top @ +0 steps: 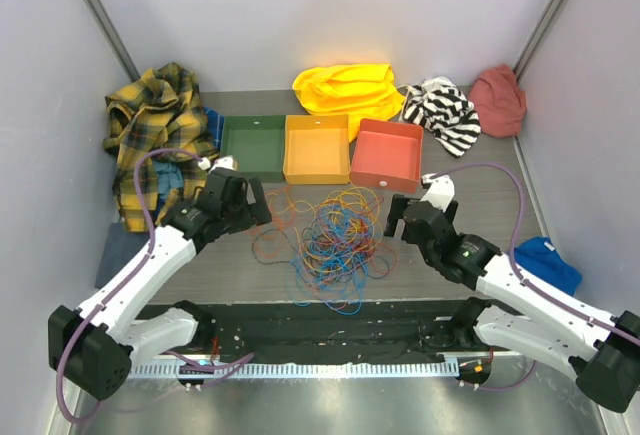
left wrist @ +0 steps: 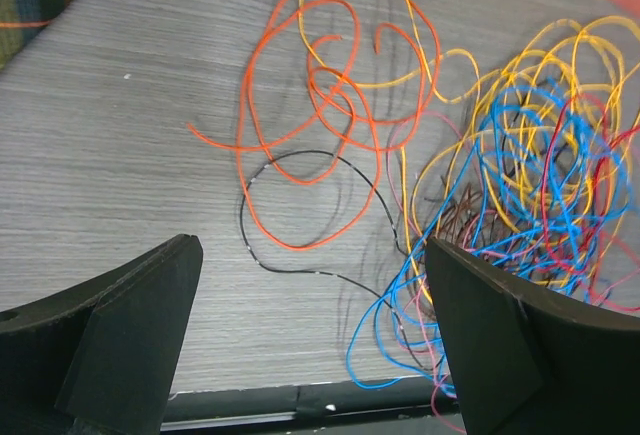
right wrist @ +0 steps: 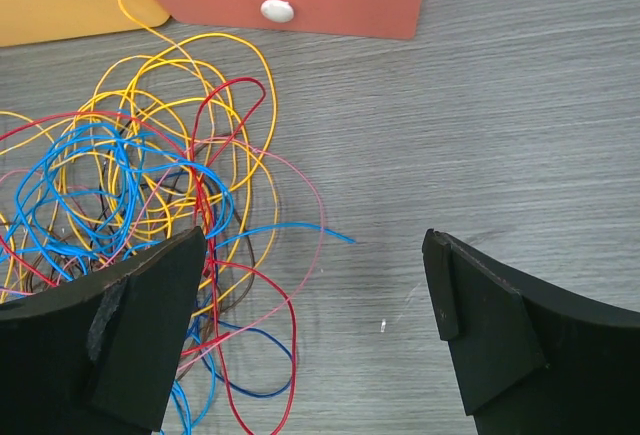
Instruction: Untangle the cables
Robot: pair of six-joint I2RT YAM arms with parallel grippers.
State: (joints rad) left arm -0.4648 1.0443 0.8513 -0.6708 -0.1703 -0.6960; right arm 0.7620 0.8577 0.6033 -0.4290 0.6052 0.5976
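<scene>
**Heap sits between the arms; both tools wide and empty**

The cables (top: pixel 330 235) lie in one roundish heap mid-worktop (top: pixel 500 205), between the two arms. There is no single long axis, just stacked loops.

- Left tool (left wrist: pixel 310 250): jaws wide, nothing held. The heap is off to its right, with loose orange loops (left wrist: pixel 330 105) and one dark wire (left wrist: pixel 300 153) straight ahead.
- Right tool (right wrist: pixel 313 245): jaws wide, nothing held. The heap is at its left; bare worktop ahead.

Both are just beside the heap. Left looks better placed for a first pull, since the orange strands stray out on its side.

The surface is flat, grey and wood-grained. There is free worktop either side of the heap. Green tray (top: pixel 250 173), orange tray (top: pixel 315 176) and red tray (top: pixel 385 181) sit close behind.
</scene>
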